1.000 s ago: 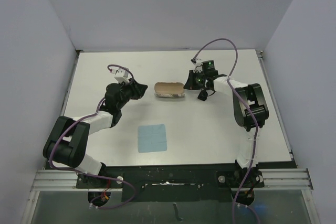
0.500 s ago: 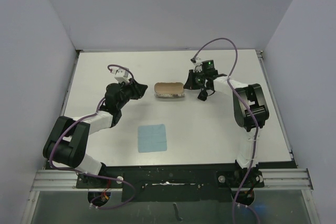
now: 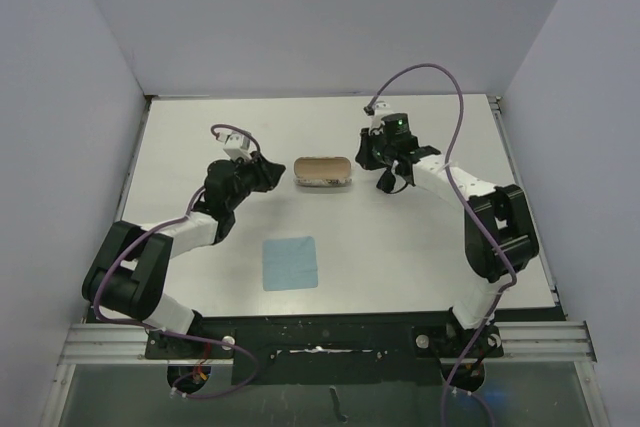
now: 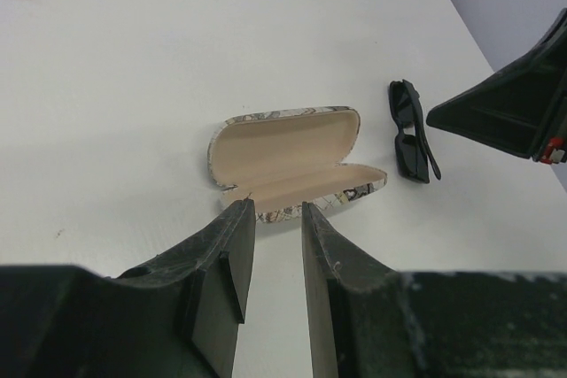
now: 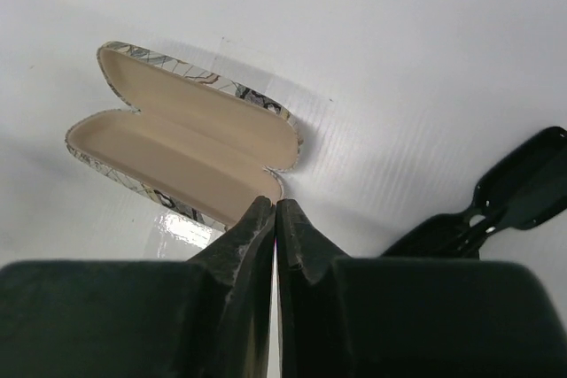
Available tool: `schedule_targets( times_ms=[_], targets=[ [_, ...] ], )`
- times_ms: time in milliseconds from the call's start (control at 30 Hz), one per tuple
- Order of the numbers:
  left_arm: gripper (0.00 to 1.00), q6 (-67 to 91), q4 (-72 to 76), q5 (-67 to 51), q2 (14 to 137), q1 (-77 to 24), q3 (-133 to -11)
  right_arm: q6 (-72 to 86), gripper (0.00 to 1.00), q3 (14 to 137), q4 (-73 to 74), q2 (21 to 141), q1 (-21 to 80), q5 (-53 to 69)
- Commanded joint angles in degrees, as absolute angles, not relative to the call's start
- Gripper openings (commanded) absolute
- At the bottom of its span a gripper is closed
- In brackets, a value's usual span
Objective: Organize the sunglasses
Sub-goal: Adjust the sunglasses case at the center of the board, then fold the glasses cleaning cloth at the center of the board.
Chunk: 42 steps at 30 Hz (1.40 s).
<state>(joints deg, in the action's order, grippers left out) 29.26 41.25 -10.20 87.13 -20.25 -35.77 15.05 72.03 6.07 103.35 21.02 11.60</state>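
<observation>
— While both arms reach toward the far half of the table, where are the sunglasses?

— Lying on the tabletop just beside the open case, off its right end as the robot faces it. Nothing holds them. The right gripper hangs near them, its fingers pressed together and empty, tips aimed at the case's near corner.

— And the left gripper?

— Fingers a little apart, nothing between them, pointing at the case's front lip from the other side. Whether they touch it or stop just short, I can't tell.

— So what's the step?

— My guess is fetch the glasses and lay them in the case. The right gripper would need to spread first, then come over the frame. It should pinch at the bridge or a lens rim, not a thin arm, which would likely flex and twist. The left could steady the case so it doesn't skate.

— Materials?

— Glasses: all black, glossy, hard plastic by the look, with dark lenses and slim arms. Probably light and slippery.
Case: oblong clamshell with rounded ends, marbled grey-beige shell, matte tan lining, lid lying back.
Tabletop: smooth white, faintly reflective.
A light blue square cloth lies well apart, nearer the bases, soft and flat.
</observation>
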Motion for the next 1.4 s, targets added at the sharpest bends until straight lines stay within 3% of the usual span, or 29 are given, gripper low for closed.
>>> schedule_targets(
  times_ms=[0, 100, 200, 300, 400, 467, 800, 1033, 1167, 1367],
  targets=[
    [0.27, 27.6, 40.7, -7.5, 85.7, -22.0, -37.4, 13.1, 0.07, 68.1, 3.4, 97.6, 22.4, 2.3],
    [0.27, 26.6, 39.1, -5.1, 84.9, -23.6, -37.4, 13.5, 0.17, 64.4, 1.1, 94.8, 22.6, 2.2],
    [0.27, 25.8, 38.2, -2.5, 83.9, -25.3, -37.2, 14.7, 0.48, 60.5, -1.5, 92.0, 22.6, 3.7],
    [0.27, 25.0, 37.2, -0.5, 82.9, -26.8, -36.9, 16.2, 0.56, 57.9, -3.4, 89.6, 22.4, 4.3],
    [0.27, 24.1, 35.9, 1.0, 81.8, -28.3, -37.0, 17.0, 0.89, 56.8, -3.7, 87.7, 22.2, 5.5],
    [0.27, 23.6, 35.1, 2.0, 81.0, -29.2, -37.1, 17.2, 0.98, 56.5, -3.5, 86.9, 22.2, 5.9],
    [0.27, 23.4, 32.8, 3.9, 77.7, -31.1, -36.7, 24.8, 0.98, 55.9, -3.0, 83.4, 22.7, 3.1],
    [0.29, 23.1, 30.5, 7.1, 75.6, -32.7, -35.6, 24.6, 0.98, 48.3, -13.0, 77.6, 22.5, 11.2],
    [0.38, 23.7, 27.8, 10.8, 73.2, -34.1, -33.0, 23.3, 0.98, 50.6, -6.0, 79.0, 24.0, 4.6],
    [0.41, 27.7, 20.5, 15.6, 68.4, -35.0, -29.1, 21.3, 1.00, 50.7, -0.5, 79.7, 29.3, -1.9]
  ],
)
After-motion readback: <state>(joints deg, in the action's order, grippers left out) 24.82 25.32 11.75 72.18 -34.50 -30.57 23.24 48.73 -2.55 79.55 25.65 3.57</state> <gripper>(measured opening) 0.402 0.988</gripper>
